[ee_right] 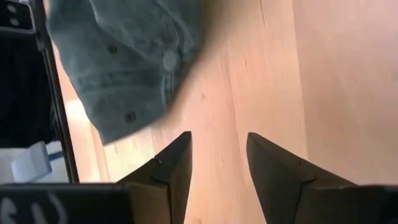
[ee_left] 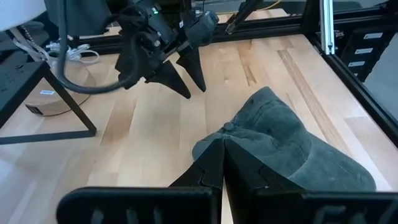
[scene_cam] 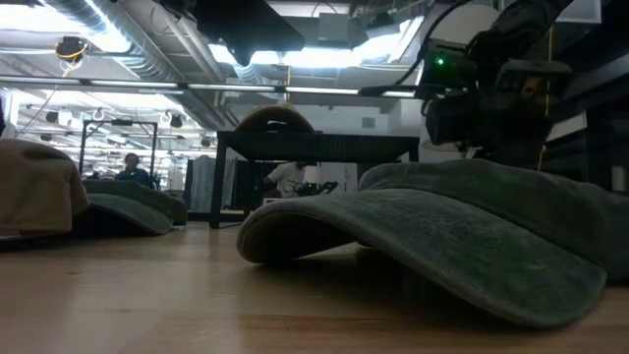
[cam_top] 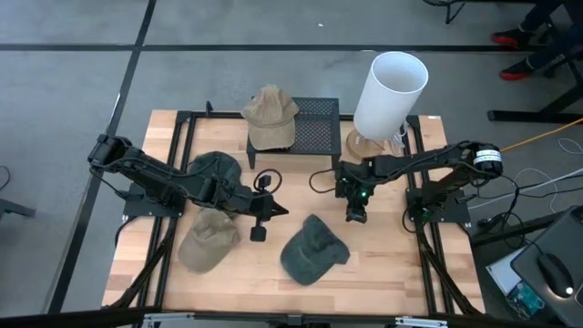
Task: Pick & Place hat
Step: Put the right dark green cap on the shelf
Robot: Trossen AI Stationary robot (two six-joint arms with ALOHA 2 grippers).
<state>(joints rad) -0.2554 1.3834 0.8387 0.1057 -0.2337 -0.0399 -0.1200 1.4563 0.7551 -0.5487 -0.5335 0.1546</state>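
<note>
Right gripper [cam_top: 353, 217] fingers parted, empty, beside green hat [cam_top: 313, 250]; left gripper [cam_top: 259, 233] fingers closed, empty.

Overhead view looks straight down; low view sits at tabletop level beside the green hat [scene_cam: 462, 231] — both wrist views share it.

hat [cam_top: 314, 250] | grey-green cap (crown up) | flat on table

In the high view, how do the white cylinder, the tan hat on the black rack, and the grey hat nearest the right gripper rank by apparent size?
1. White cylinder, though it stands taller and nearer the camera.
2. Grey hat and tan hat look alike; I would not rank them.
</note>
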